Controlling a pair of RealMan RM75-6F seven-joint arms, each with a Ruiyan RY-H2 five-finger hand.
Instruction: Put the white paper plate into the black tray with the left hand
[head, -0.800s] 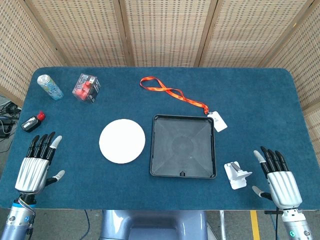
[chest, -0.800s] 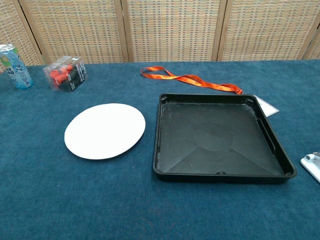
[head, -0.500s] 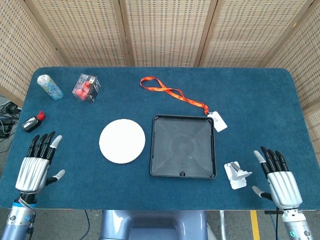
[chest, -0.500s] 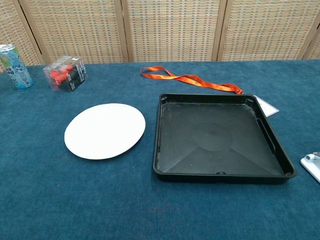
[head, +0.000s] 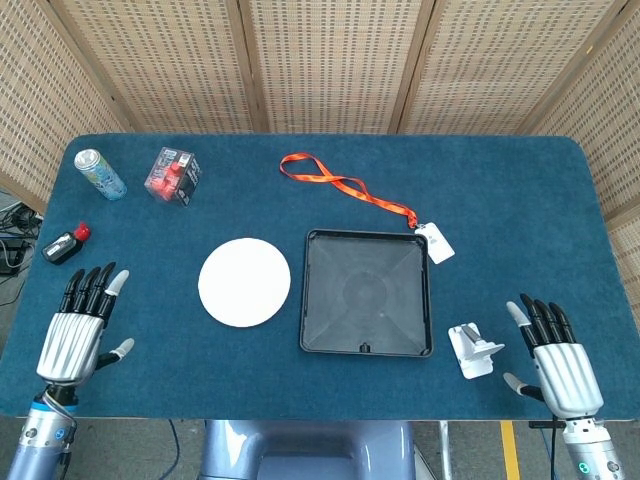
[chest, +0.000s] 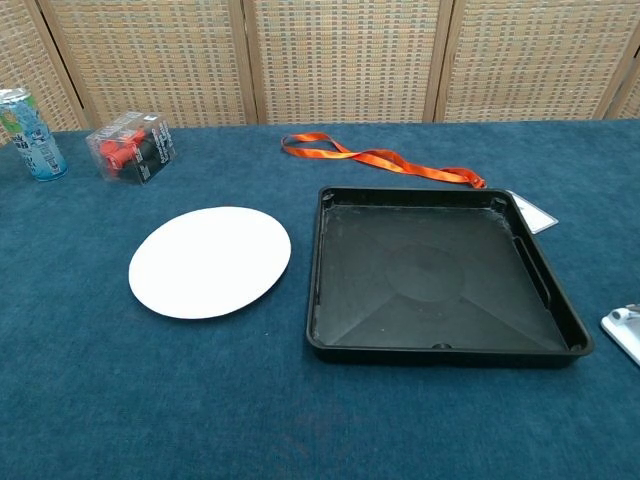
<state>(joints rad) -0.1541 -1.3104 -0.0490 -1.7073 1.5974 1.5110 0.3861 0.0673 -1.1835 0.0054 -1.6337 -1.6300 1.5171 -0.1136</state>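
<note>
The white paper plate (head: 244, 282) (chest: 210, 261) lies flat on the blue table, just left of the square black tray (head: 316, 290) (chest: 317, 262), which holds nothing. My left hand (head: 77, 331) hovers at the table's front left corner, well left of the plate, its fingers spread and holding nothing. At the front right corner my right hand (head: 556, 360) is likewise spread and holds nothing. Neither hand appears in the chest view.
An orange lanyard (head: 345, 187) with a white tag (head: 437, 242) lies behind the tray. A can (head: 99, 173), a clear box with red contents (head: 174, 175) and a small black and red item (head: 65, 243) sit at the left. A white clip-like object (head: 472, 349) lies beside my right hand.
My left hand has shifted slightly toward the right and away from the table's front edge. Everything else is unmoved.
</note>
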